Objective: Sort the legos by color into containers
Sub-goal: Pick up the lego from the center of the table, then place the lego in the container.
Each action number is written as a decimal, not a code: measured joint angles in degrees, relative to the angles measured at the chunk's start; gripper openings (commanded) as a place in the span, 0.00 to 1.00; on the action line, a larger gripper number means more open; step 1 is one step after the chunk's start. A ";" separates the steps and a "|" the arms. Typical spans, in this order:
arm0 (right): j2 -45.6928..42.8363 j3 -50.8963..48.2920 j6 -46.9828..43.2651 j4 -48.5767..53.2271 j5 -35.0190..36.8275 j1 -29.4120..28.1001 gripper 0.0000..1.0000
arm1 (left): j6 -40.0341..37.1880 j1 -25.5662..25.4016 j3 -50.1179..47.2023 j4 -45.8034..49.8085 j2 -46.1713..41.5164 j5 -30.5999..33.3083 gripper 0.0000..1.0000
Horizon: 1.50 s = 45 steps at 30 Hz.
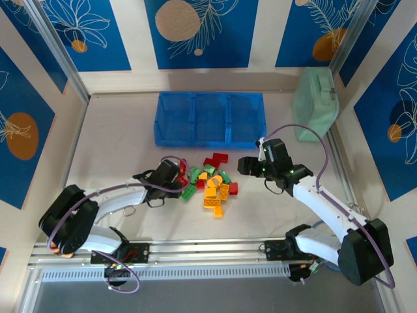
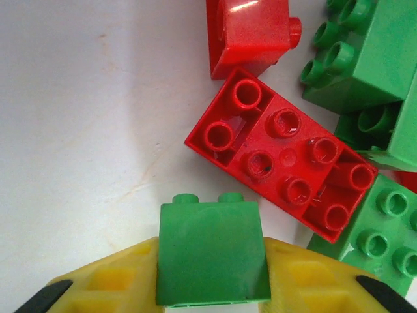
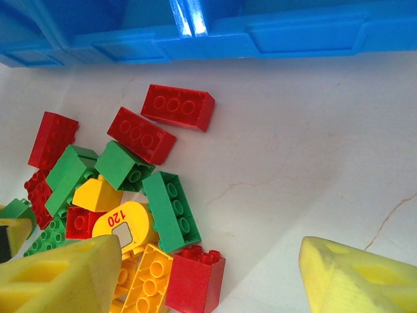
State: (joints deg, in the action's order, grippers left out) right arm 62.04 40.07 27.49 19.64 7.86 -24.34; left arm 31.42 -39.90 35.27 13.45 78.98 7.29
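Observation:
The legos (image 1: 212, 186), red, green and yellow-orange, lie in a loose pile in front of the blue tray of containers (image 1: 210, 140). My left gripper (image 1: 181, 181) is at the pile's left edge. In the left wrist view, the left gripper (image 2: 212, 277) is shut on a green lego (image 2: 212, 251), a yellow finger against each of its sides. Just beyond it lie a flat red lego (image 2: 280, 156) and green ones (image 2: 365, 52). My right gripper (image 1: 242, 166) hovers open at the pile's right side. A red lego (image 3: 195, 283) stands below its fingers (image 3: 65, 274), untouched.
A pale mint-green handled case (image 1: 315, 104) leans at the back right beside the tray. Wall panels close in the table on three sides. The tray's front wall (image 3: 293, 36) runs just beyond the pile. A yellow piece marked 120 (image 3: 124, 222) lies among the bricks.

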 measured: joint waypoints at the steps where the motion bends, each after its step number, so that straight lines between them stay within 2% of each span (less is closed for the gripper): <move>1: 0.22 0.00 0.00 -0.09 0.00 0.00 0.73 | 0.00 0.00 0.20 0.76 -0.72 0.35 0.33; 10: 3.43 0.00 0.00 -0.83 -0.57 -0.04 0.73 | -0.72 0.02 5.84 4.52 -5.01 3.06 0.32; 14: 3.54 0.00 0.04 -1.11 -0.83 -0.09 0.78 | -1.97 0.55 9.18 5.49 -4.55 3.48 0.32; 23: 3.34 -0.02 0.02 -0.68 -0.85 -0.11 0.81 | -4.85 3.26 17.88 5.70 0.98 2.99 0.31; 30: 2.49 -0.44 0.02 -0.28 -1.07 -0.11 0.81 | -6.49 8.85 24.15 5.79 5.14 0.63 0.31; 39: -0.02 -1.51 0.04 1.29 -1.73 -0.42 0.81 | -8.26 16.20 35.74 5.51 16.68 -2.80 0.31; 45: -2.29 -2.03 0.04 2.58 -1.75 -0.46 0.81 | -9.05 18.51 40.81 5.70 23.61 -4.57 0.31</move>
State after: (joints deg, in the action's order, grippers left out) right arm 59.75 38.04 27.53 22.22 6.11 -24.80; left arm 22.37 -21.39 76.07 19.16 102.59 2.72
